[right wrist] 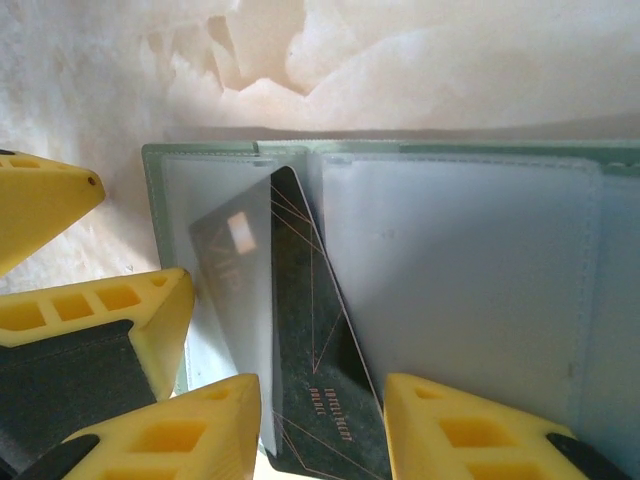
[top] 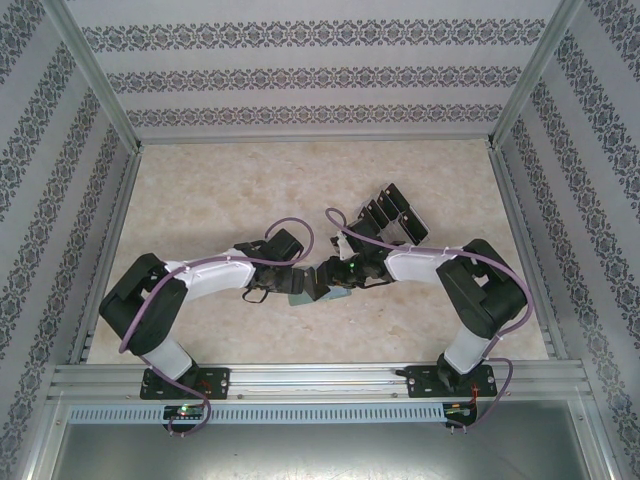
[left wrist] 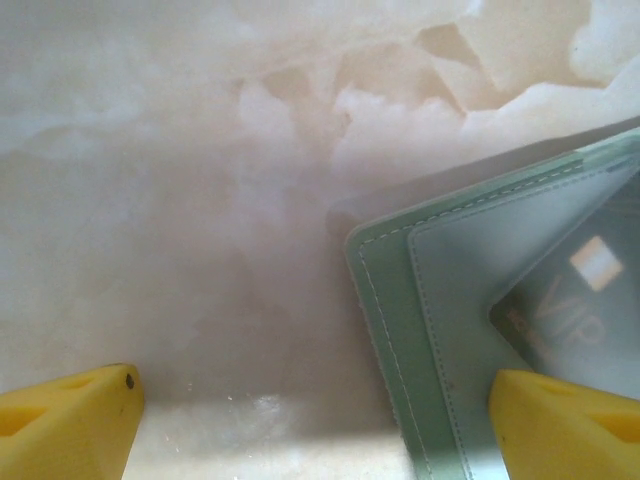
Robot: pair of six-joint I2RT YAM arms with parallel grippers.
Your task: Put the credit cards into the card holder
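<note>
right gripper (right wrist: 322,392) part open around a black credit card (right wrist: 300,300), card's top end slid under the translucent pocket of the open card holder (right wrist: 450,290), which lies flat on the marble table (left wrist: 150,200). left gripper (left wrist: 312,385) jaws wide apart, one finger over the holder's edge.

From above, the arms hide most of the card holder (top: 299,297). At the right wrist, a frosted pocket (right wrist: 225,300) veils the left part of the credit card (right wrist: 312,350); the bottom edge cuts off its lower end.
</note>
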